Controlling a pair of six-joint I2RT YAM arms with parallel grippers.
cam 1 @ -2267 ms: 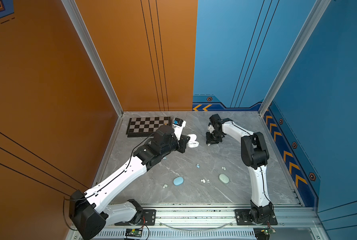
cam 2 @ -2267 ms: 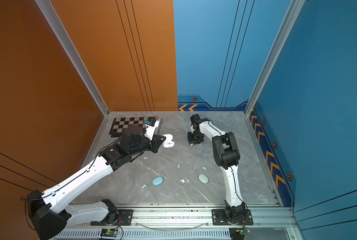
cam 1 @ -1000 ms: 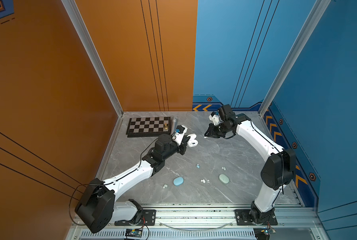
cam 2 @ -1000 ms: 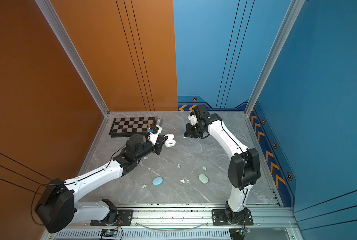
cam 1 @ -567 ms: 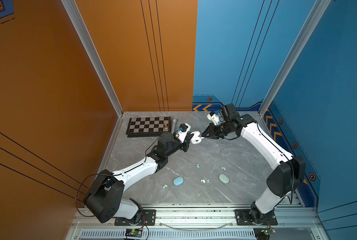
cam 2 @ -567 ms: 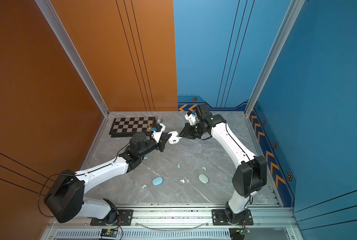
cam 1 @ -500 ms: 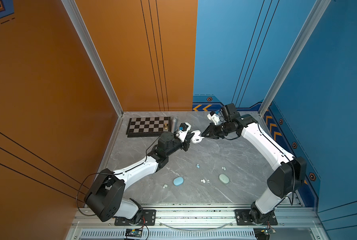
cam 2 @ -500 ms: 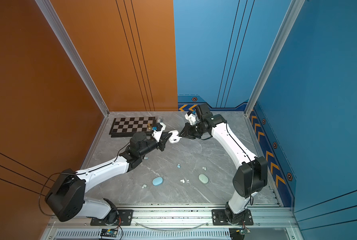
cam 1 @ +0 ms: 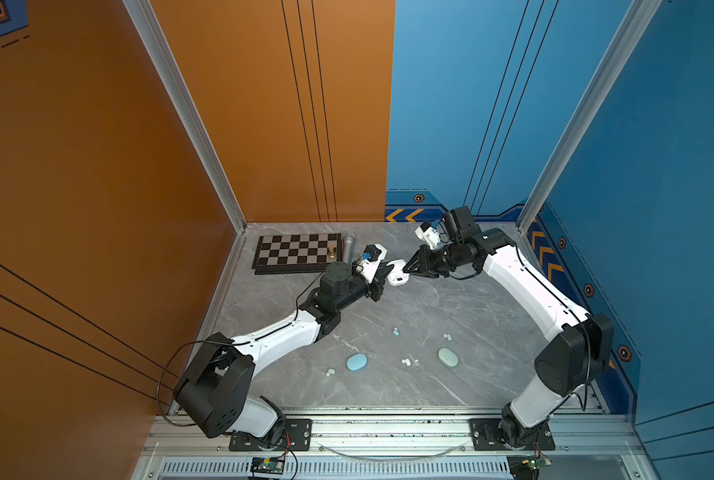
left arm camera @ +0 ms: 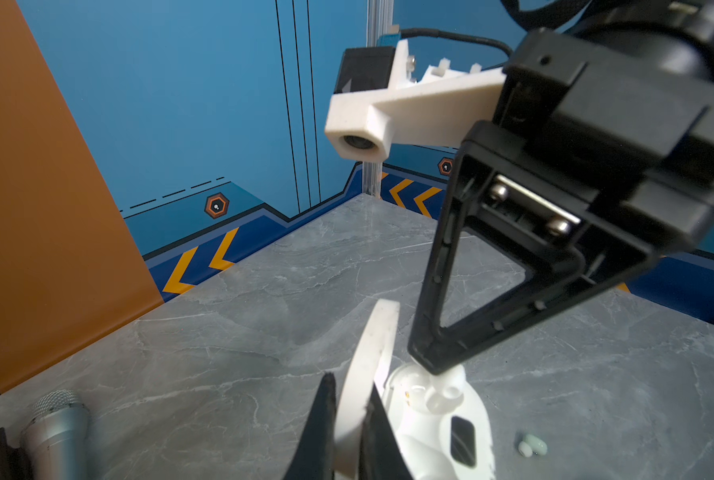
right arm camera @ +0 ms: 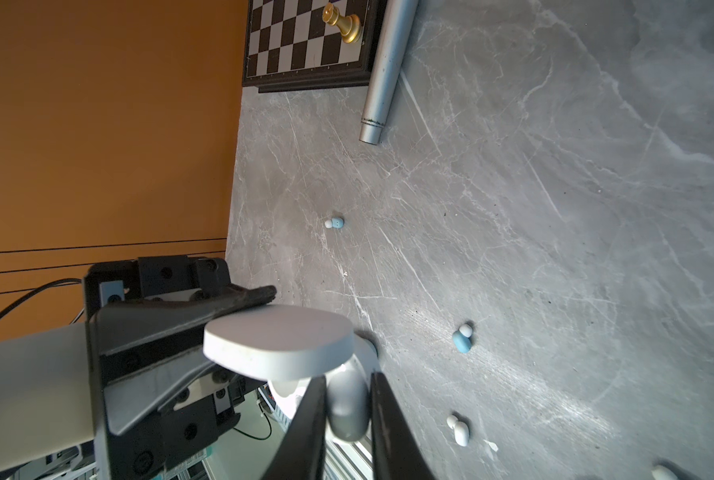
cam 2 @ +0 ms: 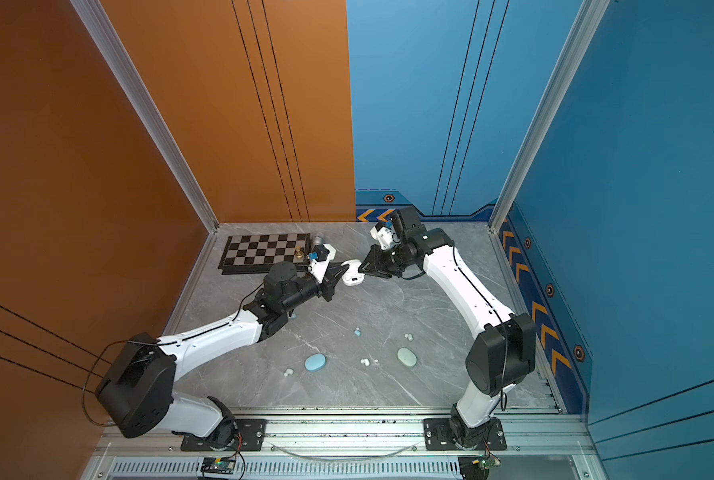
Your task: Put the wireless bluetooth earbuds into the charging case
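— Grey worktop (cam 1: 450,299): where is the white charging case (cam 1: 397,277)?
— Lifted, its open lid pinched in the left end effector (left arm camera: 351,386). The right end effector (left arm camera: 434,365), narrow, touches its base; whether it holds anything, I cannot tell.
— And the earbuds (cam 1: 407,362)?
— Several lie loose on the worktop, well apart from it.

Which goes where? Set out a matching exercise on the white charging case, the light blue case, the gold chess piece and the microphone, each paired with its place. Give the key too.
Things
1. white charging case
2. light blue case
3. gold chess piece
4. silver microphone

Places
A. standing on the chessboard
B. lying closed on the table, untouched
C. gripped by its open lid in the left gripper's jaws
D. lying on the table beside the chessboard's edge

Pairs: 1-C, 2-B, 3-A, 4-D
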